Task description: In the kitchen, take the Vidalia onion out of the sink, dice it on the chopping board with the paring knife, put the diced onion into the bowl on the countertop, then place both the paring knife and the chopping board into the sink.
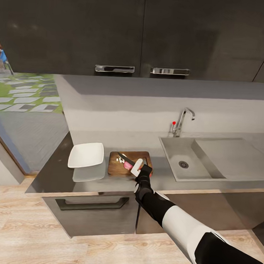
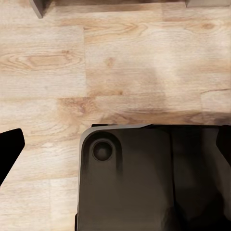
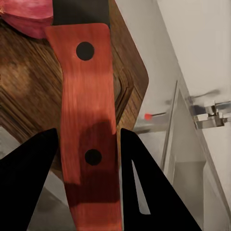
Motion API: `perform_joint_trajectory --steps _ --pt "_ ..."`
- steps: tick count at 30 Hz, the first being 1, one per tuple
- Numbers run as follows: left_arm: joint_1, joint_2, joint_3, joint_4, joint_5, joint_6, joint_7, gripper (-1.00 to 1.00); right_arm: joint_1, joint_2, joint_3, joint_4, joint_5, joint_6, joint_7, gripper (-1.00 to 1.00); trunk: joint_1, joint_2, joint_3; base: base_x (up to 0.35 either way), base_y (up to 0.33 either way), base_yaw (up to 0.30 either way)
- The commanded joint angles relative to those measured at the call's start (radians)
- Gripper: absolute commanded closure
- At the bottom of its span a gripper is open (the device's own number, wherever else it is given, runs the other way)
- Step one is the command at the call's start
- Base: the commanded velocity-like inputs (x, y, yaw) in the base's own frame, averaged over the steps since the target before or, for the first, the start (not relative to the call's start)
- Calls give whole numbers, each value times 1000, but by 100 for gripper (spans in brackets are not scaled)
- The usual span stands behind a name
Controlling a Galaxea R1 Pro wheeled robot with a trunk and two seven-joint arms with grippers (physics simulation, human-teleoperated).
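We have the onion [image 1: 127, 166] out of the sink [image 1: 184, 162] and on the board [image 1: 114, 168], at the centre of the head view. It looks still largely whole and pink, while a few white cubes [image 1: 119, 160] lie by it toward the board's left, so we judge the dicing only just begun.

Our right gripper [image 1: 139, 168] pinches the knife [image 1: 125, 158] by its reddish handle [image 3: 89, 120], one dark finger on each side in the right wrist view, the blade lying across the board over the onion.

The bowl [image 1: 86, 154], just left of the board, looks empty. Left to do: finish dicing, move the pieces to the bowl, then put knife and board into the sink.

Our left wrist view faces wooden floor [image 2: 115, 62] and a dark part of the robot; how the left jaws stand we cannot tell.
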Motion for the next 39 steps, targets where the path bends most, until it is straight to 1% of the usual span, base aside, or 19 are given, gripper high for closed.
perform_joint_trajectory --steps 1,39 --pt "0 1 -8 -3 7 -1 4 -100 -1 0 6 1 4 8 -2 100 1 -2 -2 6 0 0" --pt "0 0 -8 -3 7 0 4 -100 -2 0 7 4 3 13 3 100 1 -2 -2 0 0 0"
